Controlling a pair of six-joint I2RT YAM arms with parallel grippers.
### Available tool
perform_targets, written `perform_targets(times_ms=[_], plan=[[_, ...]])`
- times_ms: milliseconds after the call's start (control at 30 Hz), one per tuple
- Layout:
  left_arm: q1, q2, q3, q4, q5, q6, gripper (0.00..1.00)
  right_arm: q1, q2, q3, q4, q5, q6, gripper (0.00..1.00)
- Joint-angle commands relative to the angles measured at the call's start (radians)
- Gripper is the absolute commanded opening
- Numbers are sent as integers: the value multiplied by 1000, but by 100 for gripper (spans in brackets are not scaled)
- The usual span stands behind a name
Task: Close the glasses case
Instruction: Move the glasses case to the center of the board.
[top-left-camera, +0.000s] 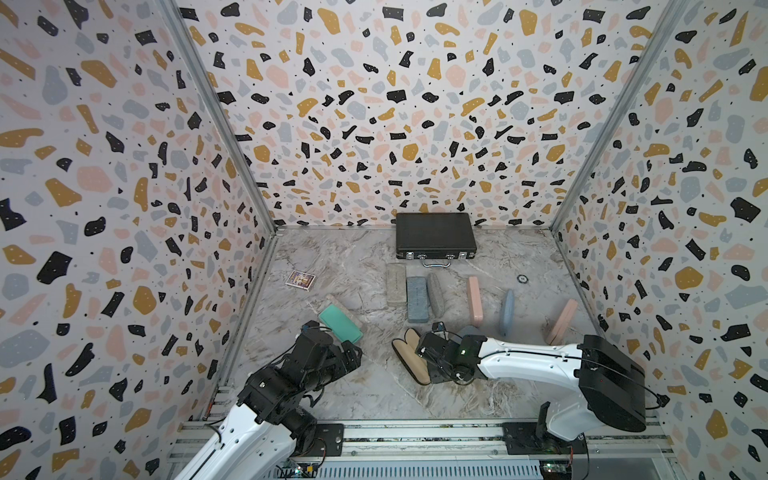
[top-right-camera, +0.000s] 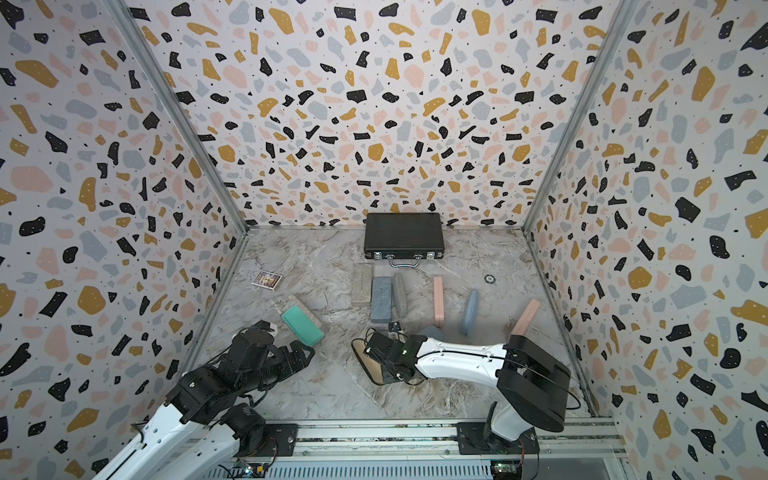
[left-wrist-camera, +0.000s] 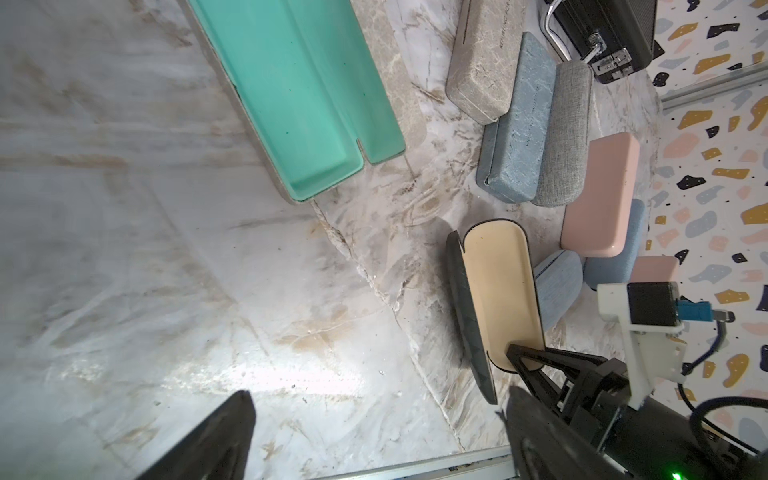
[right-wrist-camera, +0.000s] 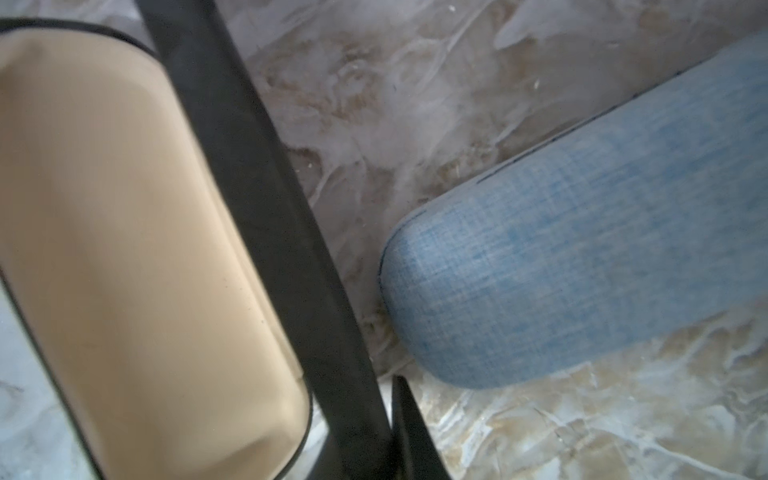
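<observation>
Both top views: the glasses case — black shell, beige lining — lies open on the worktop, mid-front, with the right gripper at its near end. The left gripper hangs well apart, by a teal-lined case. Left wrist view: its own fingers stand wide apart, holding nothing. Right wrist view: fingers close-set beside the lining, but we cannot tell whether they pinch the rim. We judge the closing barely begun — next, fold the beige half onto the dark one until it shuts.
</observation>
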Motion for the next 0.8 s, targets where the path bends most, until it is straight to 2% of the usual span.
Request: perform_targets(times_ms=[0,133,333,467,567,633,767], plan=[[4,18,-23,66,30,-7,94,13,-16,-2,-5,13,37,27],[4,46,-39,95,45,-7,95,24,-23,9,-20,6,37,35],[4,76,-58,136,65,-4,93,50,-59,27,-91,18,45,40],[4,88,-66,155,77,0,86,58,-108,25,-140,33,49,42],[4,103,-75,170,89,2,67,59,-160,23,-179,54,41,43],[4,118,-82,186,101,2,44,59,-199,24,-208,80,26,42],[4,177,-86,219,128,8,11,58,-264,25,-234,139,-26,18]])
